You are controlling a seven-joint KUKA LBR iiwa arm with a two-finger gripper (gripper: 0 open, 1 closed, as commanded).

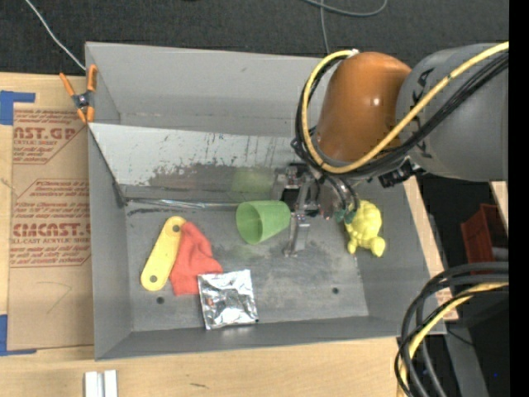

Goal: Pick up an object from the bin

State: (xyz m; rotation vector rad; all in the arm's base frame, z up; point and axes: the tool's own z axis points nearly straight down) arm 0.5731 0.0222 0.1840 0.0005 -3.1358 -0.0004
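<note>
My gripper [296, 236] hangs low over the middle of the bin, just right of a green plastic cup [260, 220] that lies on its side with its mouth toward the lower left. The cup's narrow end is next to the gripper; whether they touch I cannot tell. A yellow soft toy figure [364, 228] lies just right of the gripper, near the bin's right wall.
At the bin's left lies a flat yellow paddle-shaped piece [162, 254] with a red cloth [192, 260] against it. A crinkled silver foil packet [227, 298] sits at the front edge. The arm with its orange cover and cables covers the bin's upper right.
</note>
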